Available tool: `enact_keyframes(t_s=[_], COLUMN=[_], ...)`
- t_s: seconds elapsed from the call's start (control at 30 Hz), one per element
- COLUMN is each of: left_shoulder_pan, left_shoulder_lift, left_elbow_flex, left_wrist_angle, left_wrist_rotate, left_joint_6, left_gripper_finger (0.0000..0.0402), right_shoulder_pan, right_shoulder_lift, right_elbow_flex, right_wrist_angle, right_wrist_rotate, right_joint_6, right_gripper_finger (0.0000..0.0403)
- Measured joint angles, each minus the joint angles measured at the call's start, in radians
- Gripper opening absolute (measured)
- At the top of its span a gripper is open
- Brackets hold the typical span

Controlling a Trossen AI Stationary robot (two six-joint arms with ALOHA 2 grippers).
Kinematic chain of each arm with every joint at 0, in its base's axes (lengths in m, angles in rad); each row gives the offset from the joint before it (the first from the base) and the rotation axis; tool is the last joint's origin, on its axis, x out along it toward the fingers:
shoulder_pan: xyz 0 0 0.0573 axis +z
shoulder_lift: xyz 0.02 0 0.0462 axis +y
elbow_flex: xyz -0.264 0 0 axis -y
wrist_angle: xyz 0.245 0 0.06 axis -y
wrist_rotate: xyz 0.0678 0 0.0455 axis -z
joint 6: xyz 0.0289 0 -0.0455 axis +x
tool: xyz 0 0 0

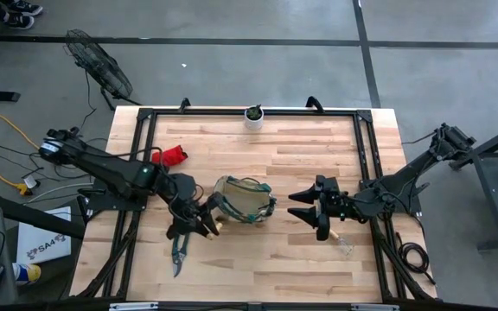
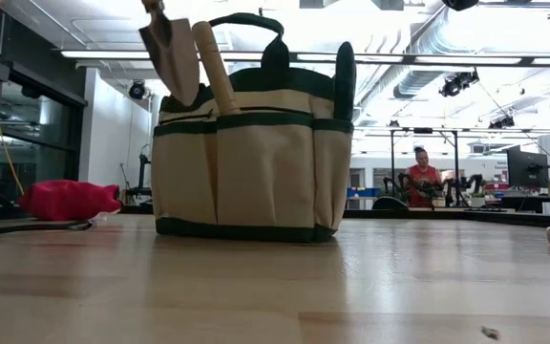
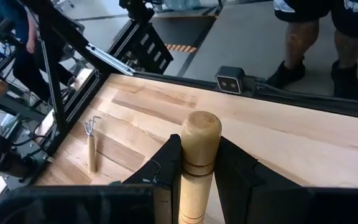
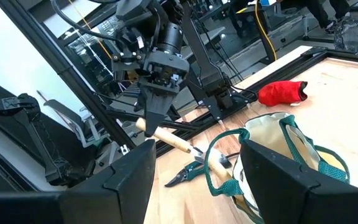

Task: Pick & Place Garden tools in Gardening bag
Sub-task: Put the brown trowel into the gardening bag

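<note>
The tan gardening bag (image 1: 245, 199) with green trim stands upright mid-table (image 2: 251, 153). A wooden handle (image 2: 214, 67) sticks up out of it. My left gripper (image 1: 204, 223) is just left of the bag, shut on a wooden-handled trowel (image 4: 169, 140). The trowel's blade (image 2: 172, 53) hangs tip down at the bag's left rim. My right gripper (image 1: 314, 212) stands open on the bag's right, holding nothing. Pruning shears (image 1: 178, 250) lie flat near the left arm. A small fork (image 1: 341, 244) lies by the right arm. A red item (image 1: 171, 155) lies far left. My left gripper pinches the trowel's wooden handle (image 3: 197, 165) between its two fingers, a little below the rounded free end (image 3: 201, 124), which sticks out past them. The fingers (image 3: 166, 168) lie across the handle. The trowel is lifted clear of the table; whether its blade touches the bag I cannot tell.
A small white pot (image 1: 254, 114) with a green plant stands at the table's far edge. Black frame rails (image 1: 366, 155) run along the table's sides. Bare wood lies in front of the bag. A person (image 2: 420, 172) is in the room behind.
</note>
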Motion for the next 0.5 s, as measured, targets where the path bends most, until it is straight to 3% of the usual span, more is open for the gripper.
enact_keyframes(t_s=[0.5], left_shoulder_pan=[0.044], left_shoulder_lift=[0.029], left_elbow_flex=[0.0], left_wrist_angle=[-0.036], left_wrist_rotate=[0.0], left_joint_6=[0.032], left_gripper_finger=[0.0062], right_shoulder_pan=[0.0], right_shoulder_lift=[0.0], right_elbow_flex=[0.0], right_wrist_angle=[0.0], right_wrist_rotate=[0.001], right_joint_6=[0.004], right_gripper_finger=[0.0227])
